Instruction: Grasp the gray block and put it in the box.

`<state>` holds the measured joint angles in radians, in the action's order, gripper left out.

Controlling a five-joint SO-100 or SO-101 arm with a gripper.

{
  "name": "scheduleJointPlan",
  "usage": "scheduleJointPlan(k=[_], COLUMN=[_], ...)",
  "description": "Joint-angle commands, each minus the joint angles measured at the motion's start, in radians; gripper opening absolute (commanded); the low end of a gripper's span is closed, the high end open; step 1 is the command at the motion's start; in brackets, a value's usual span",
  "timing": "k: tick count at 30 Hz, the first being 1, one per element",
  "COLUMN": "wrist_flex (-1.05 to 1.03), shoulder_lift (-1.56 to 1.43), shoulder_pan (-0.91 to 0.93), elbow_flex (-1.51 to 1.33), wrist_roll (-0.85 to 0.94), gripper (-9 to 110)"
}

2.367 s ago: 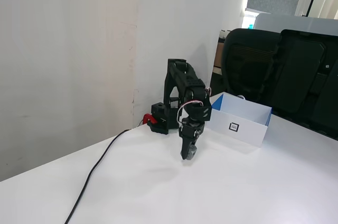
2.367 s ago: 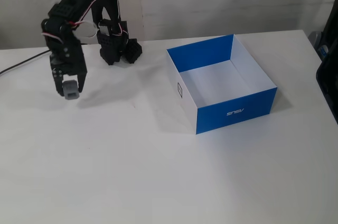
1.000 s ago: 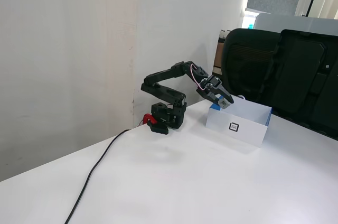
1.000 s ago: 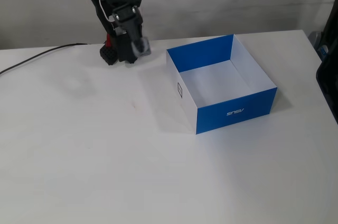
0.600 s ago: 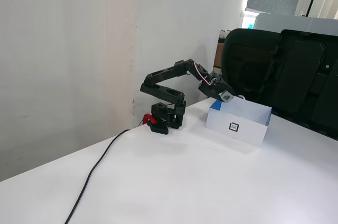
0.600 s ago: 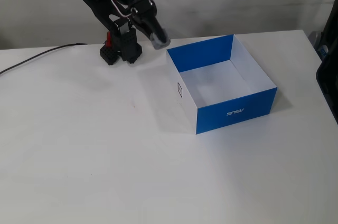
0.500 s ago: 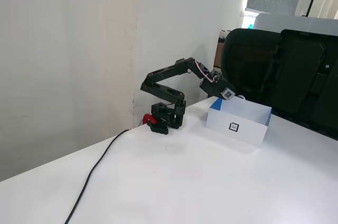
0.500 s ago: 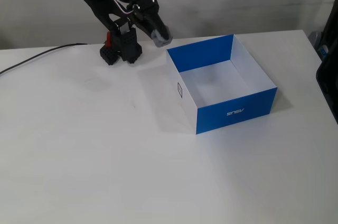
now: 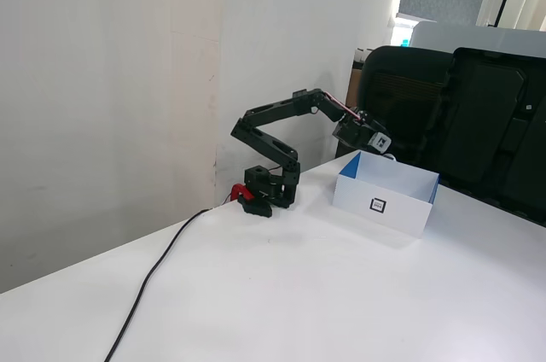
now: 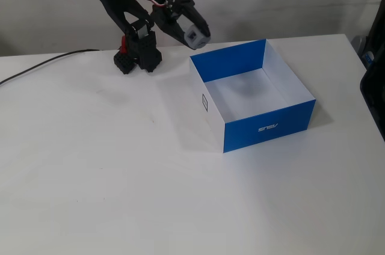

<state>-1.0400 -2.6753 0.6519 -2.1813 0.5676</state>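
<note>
My gripper (image 10: pixel 197 34) is shut on the gray block (image 10: pixel 193 32), holding it in the air near the far left corner of the box (image 10: pixel 283 120). The box is shallow, white outside on its marker side, blue on its walls, and nothing lies on its floor. In the lower fixed view the gripper (image 9: pixel 378 142) hangs above the box (image 9: pixel 401 211) with the small gray block (image 9: pixel 377 142) at its tip. The arm reaches out from its base (image 10: pixel 137 58) toward the box.
A black cable (image 10: pixel 42 64) runs left from the arm's base across the white table (image 10: pixel 120 183). A black office chair (image 9: pixel 409 106) and dark equipment stand behind the box. A wall stands close behind the arm.
The arm has swung from the table's left side toward the box, carrying the gray block higher and further out until it hangs by the box's far left corner.
</note>
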Motion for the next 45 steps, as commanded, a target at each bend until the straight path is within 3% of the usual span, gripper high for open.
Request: scheduleJointPlan(k=[1, 17, 29, 45], wrist_flex=[0.092, 0.31, 0.247, 0.11], shoulder_lift=[0.051, 0.394, 0.497, 0.641], shoulder_pan=[0.021, 0.31, 0.353, 0.313], elbow_flex=[0.025, 0.141, 0.253, 0.396], wrist_roll=[0.103, 0.098, 0.098, 0.009], gripper=[0, 0, 2, 28])
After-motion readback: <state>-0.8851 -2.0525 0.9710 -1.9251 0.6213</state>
